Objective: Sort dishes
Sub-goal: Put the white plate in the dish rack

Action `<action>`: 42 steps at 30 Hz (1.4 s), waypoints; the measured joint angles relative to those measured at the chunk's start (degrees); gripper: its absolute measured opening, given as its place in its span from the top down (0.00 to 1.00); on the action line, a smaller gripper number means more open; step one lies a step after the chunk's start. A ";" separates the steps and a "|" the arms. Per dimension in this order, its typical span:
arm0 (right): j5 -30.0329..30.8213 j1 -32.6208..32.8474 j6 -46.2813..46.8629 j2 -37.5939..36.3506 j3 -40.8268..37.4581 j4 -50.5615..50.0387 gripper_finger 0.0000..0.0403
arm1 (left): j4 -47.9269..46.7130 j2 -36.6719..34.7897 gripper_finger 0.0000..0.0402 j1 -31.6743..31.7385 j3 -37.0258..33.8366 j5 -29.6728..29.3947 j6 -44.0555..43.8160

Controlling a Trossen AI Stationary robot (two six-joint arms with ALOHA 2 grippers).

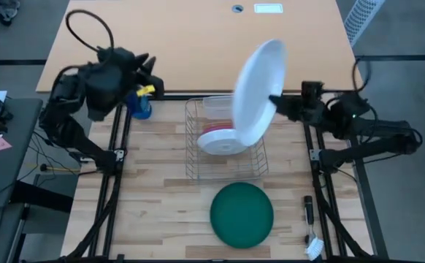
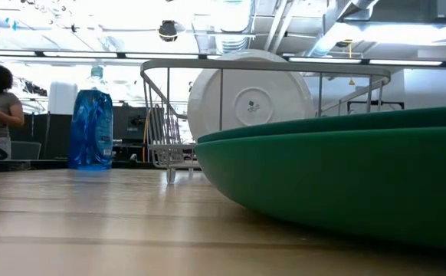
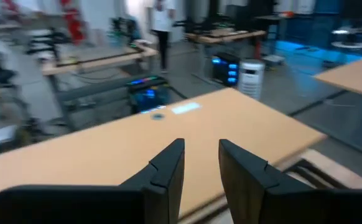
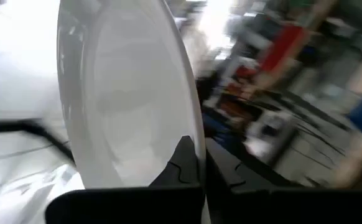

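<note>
Right end effector [image 1: 274, 101]: clamped on the rim of a white plate [image 1: 257, 89], one dark finger on each face of the rim in the right wrist view [image 4: 201, 163]. Plate held on edge, tilted, raised over the right side of the wire dish rack [image 1: 192, 139], upper edge leaning toward the far side of the table [image 1: 154, 190].

Inside the rack: a white plate with a pink one [image 1: 211, 133] just beside it, both standing on edge; a clear rectangular container at the far end. Low view: white plate [image 2: 250, 100] upright behind the rack's top rail [image 2: 261, 67], foot ring facing the camera.

Dark green plate [image 1: 242, 213] flat on the table, near the front edge, just in front of the rack and apart from it; filled the right half of the low view [image 2: 345, 176].

Left end effector [image 1: 148, 73]: raised at the far left of the table, over the blue spray bottle [image 1: 141, 104], fingers [image 3: 168, 171] parted by a narrow gap, holding nothing. Bottle upright, left of the rack, also in the low view [image 2: 91, 126].

Person at the left edge of the low view, in the room beyond.
</note>
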 joint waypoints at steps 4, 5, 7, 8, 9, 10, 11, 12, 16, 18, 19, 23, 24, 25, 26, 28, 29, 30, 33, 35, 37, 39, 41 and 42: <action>-11.98 -7.06 -1.49 1.28 0.00 10.72 1.00 | 0.00 -0.98 0.77 5.59 0.00 1.95 2.16; -14.53 -8.68 -1.25 1.74 0.00 13.50 1.00 | -0.01 -1.05 0.77 6.77 0.00 3.36 1.69; -19.58 -11.98 0.15 2.86 0.00 19.09 1.00 | 0.00 -1.05 0.77 8.56 0.00 6.03 -0.06; -22.40 -13.76 1.24 3.53 0.00 21.87 1.00 | -0.03 -1.00 0.77 9.16 0.00 6.74 -0.63; -25.27 -15.60 2.35 4.29 0.02 24.55 1.00 | -0.04 -0.95 0.77 9.48 0.00 7.50 -0.98; -28.31 -17.49 3.96 5.15 0.02 27.08 1.00 | 0.00 -0.82 0.77 9.68 -0.11 7.87 -1.32; -31.61 -19.48 6.32 6.09 0.02 29.84 1.00 | 0.02 -0.63 0.77 9.69 -0.30 7.98 -2.17; -34.80 -21.64 9.13 7.25 0.10 32.94 1.00 | 0.02 -0.47 0.77 9.68 -0.54 8.21 -3.74; -47.52 -28.51 20.61 13.27 3.20 46.35 1.00 | 0.22 1.30 0.77 9.66 -2.21 8.31 -11.20; -51.22 -30.68 24.63 16.37 6.06 52.29 1.00 | 0.07 2.43 0.77 9.66 -2.94 8.31 -12.67; -52.51 -31.80 26.35 17.84 7.63 55.10 1.00 | 0.10 3.16 0.77 9.78 -3.32 8.31 -13.09; -56.34 -34.99 32.62 24.44 15.13 66.94 1.00 | 0.35 5.89 0.77 10.25 -4.24 9.25 -15.71; -56.67 -35.41 34.05 26.19 17.37 70.06 1.00 | 0.35 6.57 0.77 10.23 -4.28 9.53 -16.43; -56.77 -35.78 35.39 27.94 19.78 72.98 1.00 | 0.59 7.29 0.77 10.23 -4.28 9.75 -16.96; -56.78 -36.15 36.89 29.71 22.41 75.28 1.00 | 1.22 7.96 0.77 10.24 -4.28 9.77 -17.33; -56.77 -36.72 40.39 32.60 28.24 75.79 1.00 | 3.13 9.26 0.77 10.23 -4.28 9.80 -17.35; -57.28 -36.93 41.28 33.69 31.20 75.76 1.00 | 4.49 9.79 0.77 10.23 -4.28 9.80 -16.84; -57.81 -36.97 42.16 34.93 34.27 75.81 1.00 | 5.93 10.28 0.77 10.24 -4.30 9.83 -15.84; -59.60 -36.95 44.63 38.67 43.22 75.87 1.00 | 11.09 11.42 0.77 10.60 -4.31 10.29 -11.37; -60.06 -36.91 46.59 41.22 49.10 75.85 1.00 | 14.43 11.69 0.77 11.18 -4.31 11.51 -8.37; -59.98 -36.84 48.43 43.54 54.44 75.85 1.00 | 16.67 11.67 0.77 12.02 -4.31 13.38 -6.43; -59.39 -36.41 49.47 45.83 59.70 75.86 1.00 | 17.07 11.55 0.77 12.79 -4.31 14.69 -5.85; -58.73 -36.04 50.05 47.81 64.38 75.75 1.00 | 16.93 11.53 0.77 13.40 -4.31 14.92 -5.65; -58.57 -35.94 50.26 48.68 66.66 75.34 1.00 | 16.75 11.49 0.77 13.68 -4.31 15.02 -5.23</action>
